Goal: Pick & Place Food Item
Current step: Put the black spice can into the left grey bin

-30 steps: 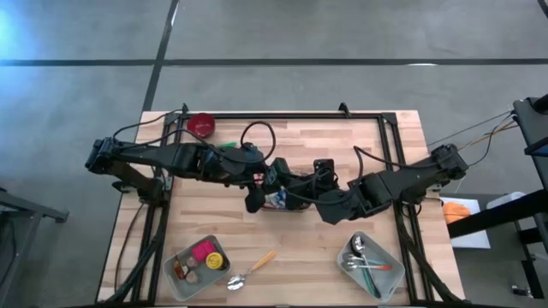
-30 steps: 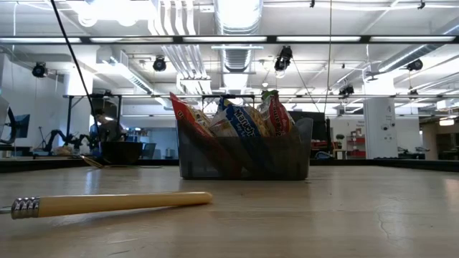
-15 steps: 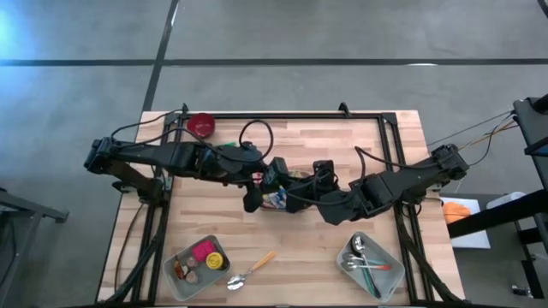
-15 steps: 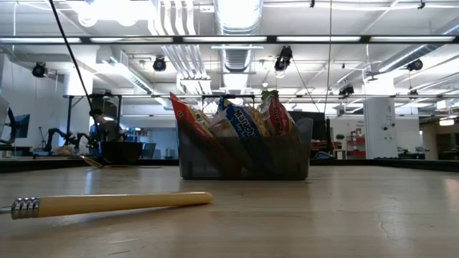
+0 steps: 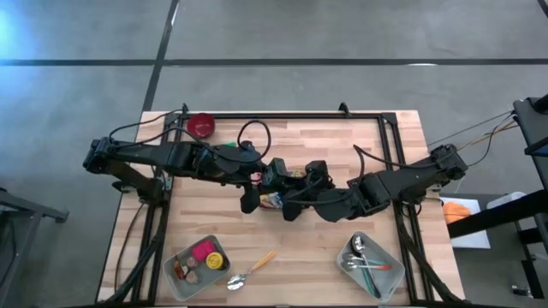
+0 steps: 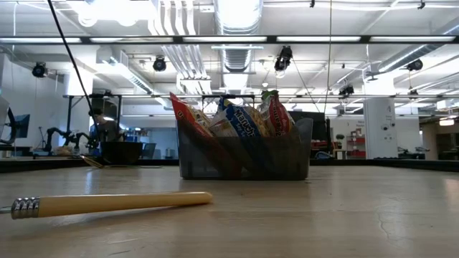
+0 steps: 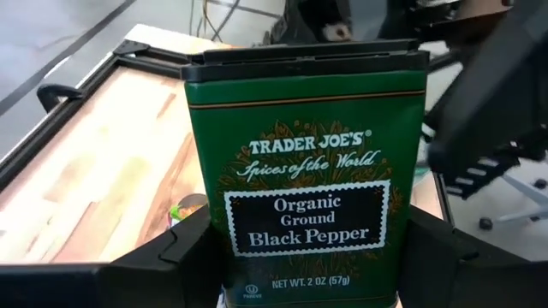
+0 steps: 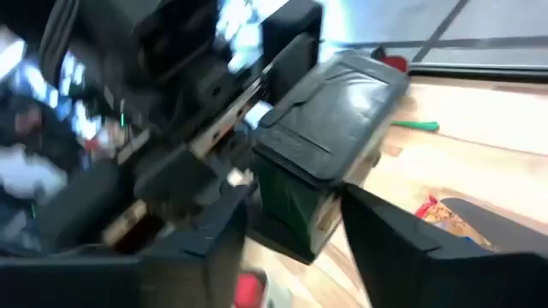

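Gripping a green tin of black pepper (image 7: 306,162) between its two dark fingers (image 7: 167,257), the left gripper (image 5: 264,178) holds it upright above the grey bin (image 6: 244,154) of snack packets at mid-table. The right gripper (image 8: 291,227) sits just beside the tin, fingers parted either side of it, not clearly clamping

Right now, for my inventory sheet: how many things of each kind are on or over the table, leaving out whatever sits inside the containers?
Metal trays: 2
Snack bin: 1
Wooden-handled spoon: 1
Red round dish: 1
Pepper tin: 1
Green object: 1
Total: 7
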